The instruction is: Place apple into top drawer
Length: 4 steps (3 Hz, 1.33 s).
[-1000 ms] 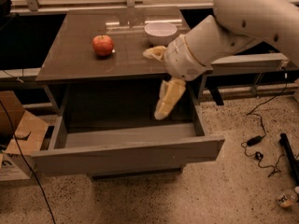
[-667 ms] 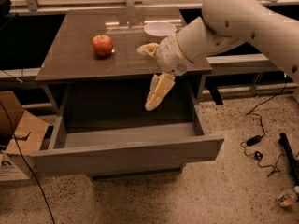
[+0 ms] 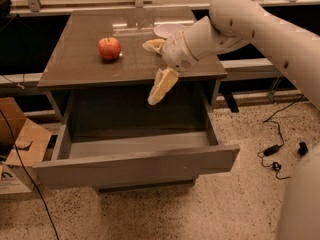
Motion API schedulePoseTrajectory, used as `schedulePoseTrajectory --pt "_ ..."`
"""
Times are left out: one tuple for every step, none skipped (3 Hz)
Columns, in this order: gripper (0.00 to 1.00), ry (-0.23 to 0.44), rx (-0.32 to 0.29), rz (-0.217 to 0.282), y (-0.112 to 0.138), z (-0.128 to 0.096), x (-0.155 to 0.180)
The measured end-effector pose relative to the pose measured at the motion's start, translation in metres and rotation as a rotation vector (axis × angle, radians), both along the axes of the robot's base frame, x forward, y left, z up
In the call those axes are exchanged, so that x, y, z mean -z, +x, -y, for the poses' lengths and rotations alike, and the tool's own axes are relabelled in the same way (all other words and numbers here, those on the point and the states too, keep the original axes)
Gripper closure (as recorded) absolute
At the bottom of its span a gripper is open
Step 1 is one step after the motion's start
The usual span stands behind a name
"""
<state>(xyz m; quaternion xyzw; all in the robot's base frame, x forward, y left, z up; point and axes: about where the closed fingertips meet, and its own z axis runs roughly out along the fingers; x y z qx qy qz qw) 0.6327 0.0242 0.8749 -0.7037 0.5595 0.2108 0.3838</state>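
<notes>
The red-orange apple sits on the glossy brown cabinet top, left of the middle. The top drawer is pulled out below it, and its inside shows nothing in it. My gripper hangs over the cabinet's front edge, to the right of the apple and apart from it. It is open and holds nothing: one cream finger points down over the drawer, the other lies over the top.
A white bowl stands behind my wrist on the cabinet top. A cardboard box sits on the floor at the left. Cables and a power brick lie on the floor at the right.
My gripper has moved left, from over the open drawer toward the cabinet's front edge, closer to the apple. The apple and the drawer have not moved.
</notes>
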Motion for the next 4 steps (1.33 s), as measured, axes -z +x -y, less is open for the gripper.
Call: schedulePoseTrajectory --pt "0.00 0.081 0.001 -0.013 0.048 -0.010 0.001" --pt "0.00 0.085 0.002 -0.005 0.051 -0.010 -0.002" --pt "0.00 0.098 0.012 -0.013 0.061 -0.022 0.004" --pt "0.00 0.097 0.014 0.007 0.078 -0.042 0.002"
